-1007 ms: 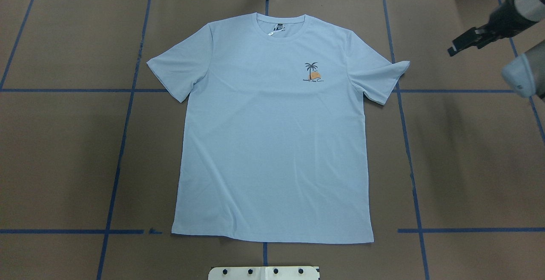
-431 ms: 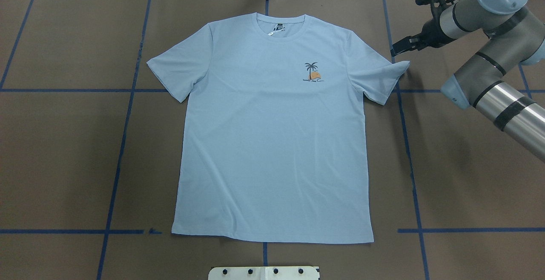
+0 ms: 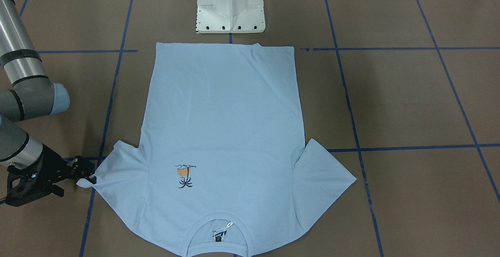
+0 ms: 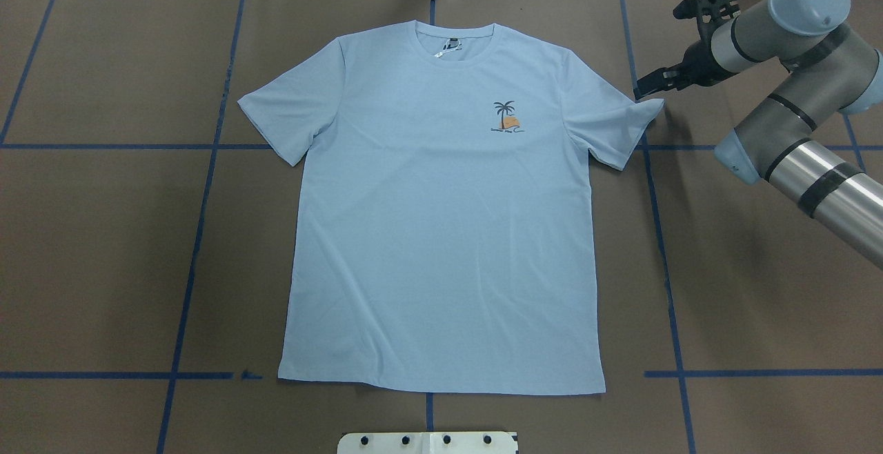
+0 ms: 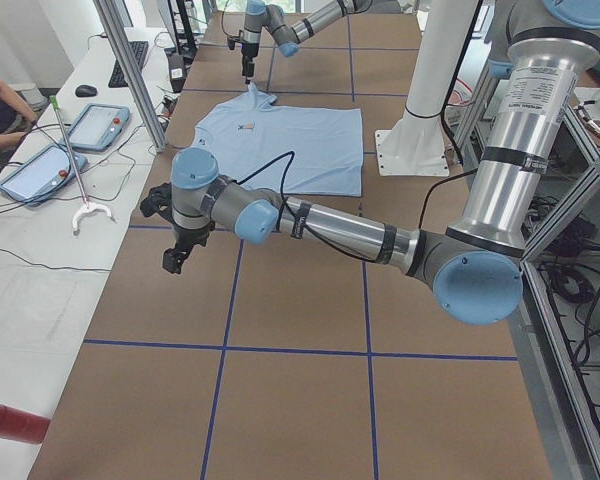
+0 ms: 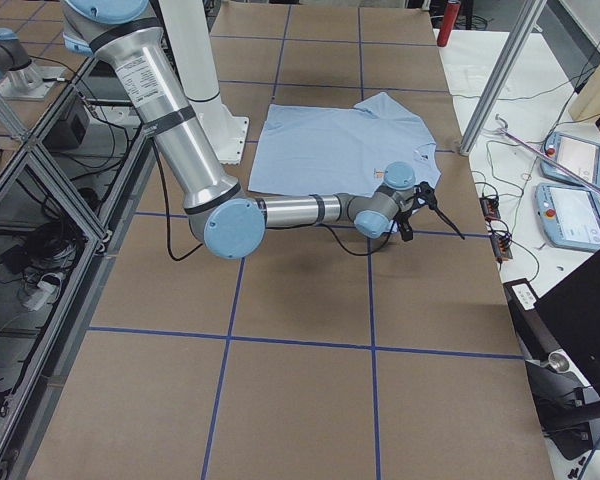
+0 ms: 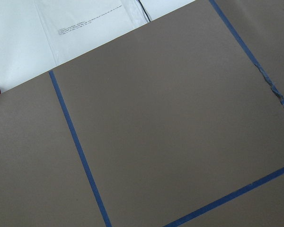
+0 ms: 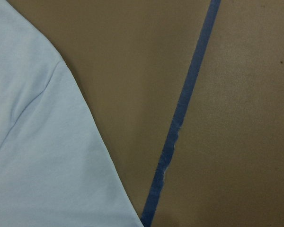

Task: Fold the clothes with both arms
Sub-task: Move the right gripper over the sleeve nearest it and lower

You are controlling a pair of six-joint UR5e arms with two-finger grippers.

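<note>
I have the T-shirt (image 4: 441,233) spread flat and face up on the table (image 4: 103,247), both sleeves out, palm-tree print (image 4: 507,117) showing. Its hem is the edge nearest the white pedestal base (image 3: 230,11) and its neck is the far edge. I see no fold in it anywhere, so by my reckoning the folding proper has not begun and all of it is left to do.

My right gripper (image 4: 645,87) sits low at the outer corner of the shirt's right-hand sleeve (image 4: 621,123), just beside the cuff tip. From the front-facing view its jaws look wide open with no cloth between them. I cannot tell whether a finger touches the fabric. The right wrist camera looks down on that sleeve's edge and on a blue tape line (image 8: 180,123) just off it, which fits a grasp being lined up.

My left gripper (image 5: 174,258) hangs above bare table well away from the shirt's other sleeve, pointing down. It shows only in the side view, so I cannot tell how its jaws stand. I judge it must come in to the shirt before a two-armed fold can start.
</note>
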